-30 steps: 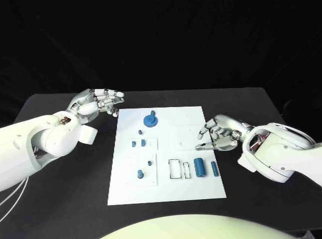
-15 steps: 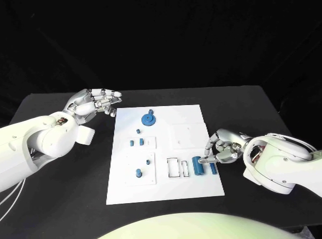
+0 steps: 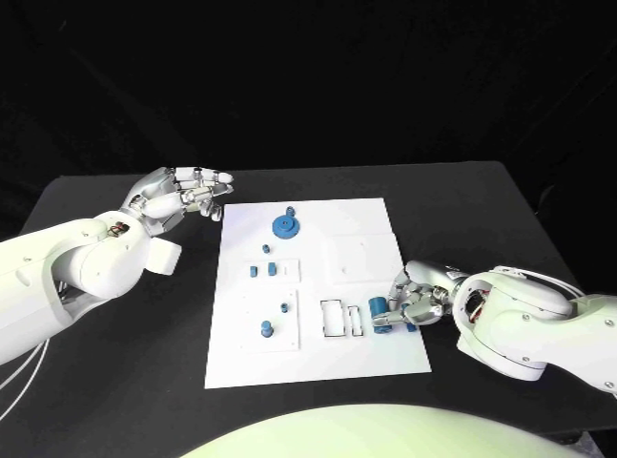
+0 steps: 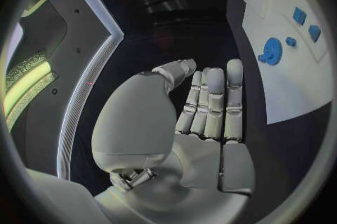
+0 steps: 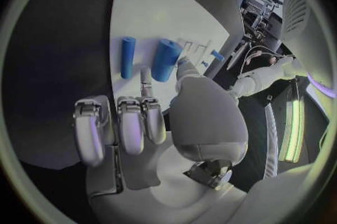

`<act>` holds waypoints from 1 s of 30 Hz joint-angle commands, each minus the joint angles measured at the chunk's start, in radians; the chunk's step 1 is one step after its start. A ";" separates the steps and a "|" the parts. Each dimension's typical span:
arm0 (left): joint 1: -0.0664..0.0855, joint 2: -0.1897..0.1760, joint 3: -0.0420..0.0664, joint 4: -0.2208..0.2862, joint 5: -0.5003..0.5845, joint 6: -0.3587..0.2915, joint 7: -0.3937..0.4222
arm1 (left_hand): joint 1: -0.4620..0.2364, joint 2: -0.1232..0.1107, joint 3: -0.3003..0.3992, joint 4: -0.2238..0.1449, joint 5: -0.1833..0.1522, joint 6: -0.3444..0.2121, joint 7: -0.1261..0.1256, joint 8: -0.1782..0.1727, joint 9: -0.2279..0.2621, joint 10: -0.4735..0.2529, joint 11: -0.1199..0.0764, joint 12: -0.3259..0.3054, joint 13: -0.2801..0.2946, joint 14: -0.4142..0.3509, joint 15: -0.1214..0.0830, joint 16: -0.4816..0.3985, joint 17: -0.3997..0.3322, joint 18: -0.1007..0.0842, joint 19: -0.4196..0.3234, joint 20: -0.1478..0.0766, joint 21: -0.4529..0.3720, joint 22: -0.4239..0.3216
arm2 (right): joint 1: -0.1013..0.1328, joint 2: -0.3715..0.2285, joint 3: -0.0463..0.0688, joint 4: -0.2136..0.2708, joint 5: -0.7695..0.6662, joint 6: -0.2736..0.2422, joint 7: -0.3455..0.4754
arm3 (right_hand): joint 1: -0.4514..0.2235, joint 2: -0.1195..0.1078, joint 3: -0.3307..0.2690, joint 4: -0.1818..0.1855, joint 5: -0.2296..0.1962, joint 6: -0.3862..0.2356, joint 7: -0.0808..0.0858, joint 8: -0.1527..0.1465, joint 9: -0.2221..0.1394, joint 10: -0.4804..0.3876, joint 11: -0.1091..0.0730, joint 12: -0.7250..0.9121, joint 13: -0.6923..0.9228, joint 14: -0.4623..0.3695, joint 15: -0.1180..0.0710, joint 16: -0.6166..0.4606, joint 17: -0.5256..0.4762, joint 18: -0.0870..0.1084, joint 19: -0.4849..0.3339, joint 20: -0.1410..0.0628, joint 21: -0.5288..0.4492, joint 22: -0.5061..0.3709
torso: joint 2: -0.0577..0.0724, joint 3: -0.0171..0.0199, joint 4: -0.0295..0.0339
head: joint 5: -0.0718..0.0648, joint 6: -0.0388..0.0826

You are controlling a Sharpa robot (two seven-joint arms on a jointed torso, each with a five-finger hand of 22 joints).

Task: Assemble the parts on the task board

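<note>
Head view: the white task board (image 3: 322, 286) lies in the middle of the black table (image 3: 102, 315), with small blue parts on it. A gear-shaped part (image 3: 286, 226) sits near the board's far end, and smaller blue pieces (image 3: 261, 270) lie along the side toward the left arm. The right hand (image 3: 416, 301) is low over the board's right edge, its fingertips at a thick blue cylinder (image 3: 379, 308); a thinner blue cylinder (image 5: 128, 57) lies just beside it, seen in the right wrist view. That view shows the right hand's fingers (image 5: 133, 123) curled above the two cylinders, a fingertip touching or nearly touching the thick one (image 5: 165, 60); whether it is gripped cannot be told. The left hand (image 3: 184, 196) hangs off the board's far left corner, above the table, holding nothing. In the left wrist view its fingers (image 4: 210, 100) lie straight and pressed side by side, thumb alongside.
</note>
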 commanded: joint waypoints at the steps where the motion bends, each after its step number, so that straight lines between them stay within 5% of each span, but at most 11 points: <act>1: 0.000 0.001 0.001 0.003 0.007 0.015 0.007 | 0.000 0.010 -0.002 -0.006 0.003 -0.005 -0.002 0.006 0.002 -0.005 0.001 0.005 -0.002 -0.003 0.001 -0.005 -0.001 0.016 0.006 0.000 -0.005 -0.002 | -0.009 0.015 0.000 -0.008 -0.033 0.026 -0.027 | -0.011 0.002 -0.017 0.000 0.017 0.006 -0.007 0.008 0.002 0.089 -0.008 -0.004 0.240 0.100 -0.005 0.004 0.240 -0.014 0.108 -0.007 0.003 0.263 | 0.000 0.0008 -0.0003 | 0.002 -0.001; 4: 0.000 0.000 0.001 0.004 0.007 0.016 0.006 | 0.000 0.010 -0.002 -0.006 0.003 -0.005 -0.002 0.006 0.002 -0.005 0.001 0.005 -0.002 -0.003 0.001 -0.005 -0.001 0.016 0.006 0.000 -0.005 -0.002 | -0.016 0.031 0.000 -0.018 -0.042 0.026 -0.036 | -0.009 0.008 -0.026 0.000 0.026 0.008 -0.008 0.009 0.004 0.089 -0.008 -0.004 0.240 0.100 -0.006 0.004 0.239 -0.014 0.108 -0.008 0.003 0.263 | 0.000 0.0003 0.0005 | 0.002 -0.002; 9: 0.000 -0.001 0.001 0.005 0.007 0.020 0.003 | -0.001 0.010 -0.002 -0.005 0.003 -0.005 -0.002 0.007 0.002 -0.005 0.001 0.005 -0.002 -0.003 0.001 -0.004 0.000 0.016 0.006 0.000 -0.005 -0.002 | -0.025 0.049 0.000 -0.032 -0.050 0.023 -0.060 | 0.001 0.054 -0.022 -0.002 0.038 0.014 -0.011 0.012 0.006 0.086 -0.011 -0.010 0.236 0.100 -0.008 0.004 0.240 -0.014 0.108 -0.010 0.003 0.263 | 0.000 -0.0001 0.0009 | 0.002 -0.004; 13: 0.000 -0.002 0.001 0.005 0.007 0.021 0.002 | -0.001 0.010 -0.002 -0.005 0.003 -0.005 -0.002 0.007 0.002 -0.005 0.001 0.005 -0.002 -0.003 0.001 -0.004 0.000 0.016 0.006 0.000 -0.005 -0.002 | -0.028 0.055 0.000 -0.037 -0.051 0.006 -0.070 | 0.052 0.100 -0.004 -0.006 0.090 0.024 -0.016 0.015 0.008 0.086 -0.016 -0.010 0.237 0.100 -0.012 0.004 0.241 -0.014 0.108 -0.013 0.003 0.263 | -0.001 -0.0008 0.0003 | 0.002 -0.005; 19: 0.000 -0.002 0.001 0.004 0.007 0.022 0.001 | -0.001 0.011 -0.002 -0.005 0.004 -0.005 -0.002 0.007 0.002 -0.005 0.001 0.006 -0.002 -0.002 0.001 -0.004 0.000 0.016 0.006 0.000 -0.005 -0.002 | -0.029 0.048 0.000 -0.031 -0.007 -0.053 -0.069 | 0.096 0.131 0.016 -0.005 0.179 0.052 -0.029 0.025 0.011 0.085 -0.027 -0.014 0.235 0.103 -0.021 0.009 0.256 -0.014 0.108 -0.020 0.003 0.263 | -0.001 -0.0001 0.0004 | 0.002 -0.003; 25: 0.000 -0.001 0.001 0.003 0.007 0.022 -0.001 | -0.001 0.012 -0.002 -0.005 0.004 -0.005 -0.002 0.008 0.002 -0.006 0.001 0.007 -0.002 -0.002 0.001 -0.004 0.000 0.016 0.006 0.000 -0.005 -0.002 | -0.025 0.029 0.000 -0.003 0.095 -0.103 -0.055 | 0.103 0.136 0.024 -0.005 0.207 0.061 -0.034 0.029 0.013 0.083 -0.032 -0.021 0.231 0.104 -0.025 0.011 0.263 -0.014 0.108 -0.024 0.003 0.263 | -0.001 0.0000 -0.0007 | 0.005 0.002; 30: 0.000 0.001 0.000 0.002 0.007 0.023 -0.002 | -0.001 0.012 -0.002 -0.005 0.004 -0.005 -0.002 0.008 0.002 -0.006 0.001 0.007 -0.002 -0.002 0.001 -0.004 0.000 0.016 0.006 0.000 -0.005 -0.002 | 0.009 0.016 0.001 0.028 0.204 -0.128 -0.042 | 0.102 0.137 0.024 -0.005 0.210 0.063 -0.035 0.029 0.013 0.083 -0.033 -0.020 0.232 0.104 -0.026 0.011 0.263 -0.014 0.108 -0.024 0.003 0.263 | -0.001 0.0001 -0.0008 | 0.005 0.005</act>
